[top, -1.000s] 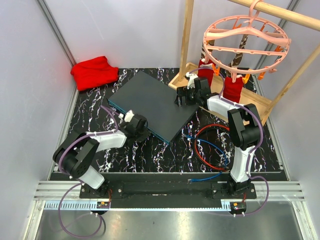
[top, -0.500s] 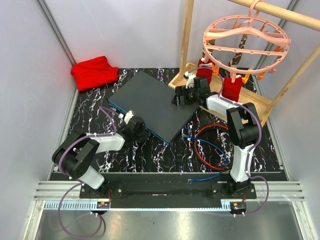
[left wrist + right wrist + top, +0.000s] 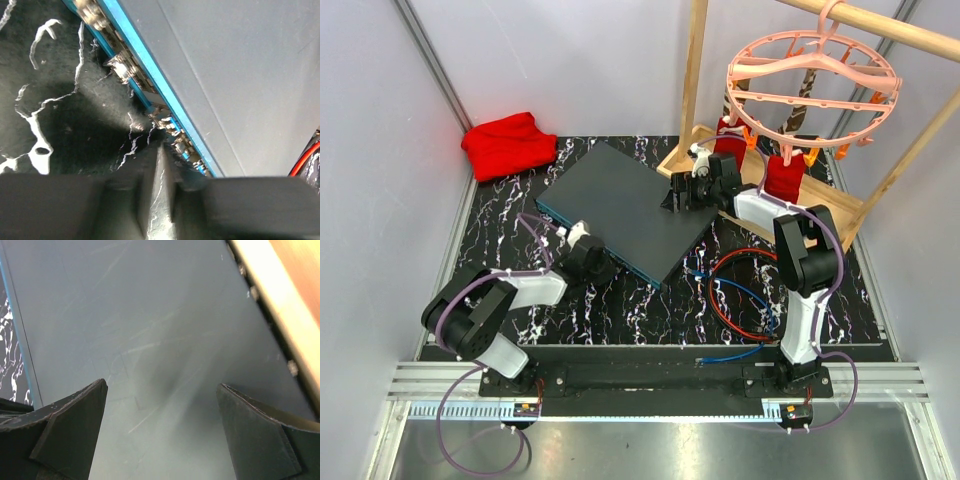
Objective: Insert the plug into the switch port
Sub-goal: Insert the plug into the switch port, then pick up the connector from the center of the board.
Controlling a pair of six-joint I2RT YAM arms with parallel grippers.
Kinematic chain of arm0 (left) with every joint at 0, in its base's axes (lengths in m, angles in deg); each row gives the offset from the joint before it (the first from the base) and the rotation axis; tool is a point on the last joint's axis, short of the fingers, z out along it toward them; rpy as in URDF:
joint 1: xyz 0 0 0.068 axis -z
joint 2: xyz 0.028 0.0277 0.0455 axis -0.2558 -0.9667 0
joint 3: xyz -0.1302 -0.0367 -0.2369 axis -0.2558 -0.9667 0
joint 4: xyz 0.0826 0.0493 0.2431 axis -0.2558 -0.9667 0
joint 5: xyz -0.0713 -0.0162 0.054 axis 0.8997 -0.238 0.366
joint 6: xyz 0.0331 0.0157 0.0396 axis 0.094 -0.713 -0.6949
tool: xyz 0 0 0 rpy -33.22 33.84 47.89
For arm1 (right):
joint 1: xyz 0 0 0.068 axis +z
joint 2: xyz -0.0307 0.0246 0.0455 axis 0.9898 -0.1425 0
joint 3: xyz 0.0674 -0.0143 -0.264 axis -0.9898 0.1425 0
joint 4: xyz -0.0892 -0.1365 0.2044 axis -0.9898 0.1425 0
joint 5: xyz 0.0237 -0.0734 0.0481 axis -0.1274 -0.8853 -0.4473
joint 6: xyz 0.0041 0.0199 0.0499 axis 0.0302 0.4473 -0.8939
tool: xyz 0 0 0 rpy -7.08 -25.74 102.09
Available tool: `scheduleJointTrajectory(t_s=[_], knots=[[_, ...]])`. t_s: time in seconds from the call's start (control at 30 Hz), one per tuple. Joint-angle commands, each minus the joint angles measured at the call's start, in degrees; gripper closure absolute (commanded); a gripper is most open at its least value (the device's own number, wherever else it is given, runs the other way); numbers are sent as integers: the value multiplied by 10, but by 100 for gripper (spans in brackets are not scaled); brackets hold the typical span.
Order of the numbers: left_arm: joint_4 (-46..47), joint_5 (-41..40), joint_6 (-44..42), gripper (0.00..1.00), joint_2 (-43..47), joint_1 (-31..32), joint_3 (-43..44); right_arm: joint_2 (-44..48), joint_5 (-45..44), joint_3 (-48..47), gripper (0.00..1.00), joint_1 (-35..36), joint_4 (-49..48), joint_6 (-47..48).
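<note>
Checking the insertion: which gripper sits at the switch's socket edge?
The left gripper, at the switch's teal front edge; the right gripper hangs open over its flat grey top.

Overhead view: bright, even light from above; the red cloth (image 3: 508, 143) reads saturated.
Shadows: short and diffuse on the marbled table (image 3: 650, 310).
Left wrist view: dim; a dark shadow pools on the table beside the switch (image 3: 240, 75), its sockets smeared, and the left gripper (image 3: 159, 200) is a blurred black mass at the foot.
Right wrist view: a dull sheen streaks the switch's scratched lid; the right gripper (image 3: 161, 385) shows sharp edges; the wooden tray (image 3: 280, 295) at upper right glares, soft-focused.
</note>
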Motion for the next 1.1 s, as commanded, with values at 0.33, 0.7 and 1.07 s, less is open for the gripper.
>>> scheduleJointTrajectory(t_s=[0.33, 0.7, 1.07], knots=[[-194, -146, -110, 9, 384, 0, -80, 182, -45, 127, 3, 8, 178, -51], [-268, -186, -469, 1, 668, -2, 10, 293, -160, 189, 16, 99, 340, 29], [-249, -195, -568, 1, 684, -2, -5, 232, -218, 153, 31, 127, 381, 180]])
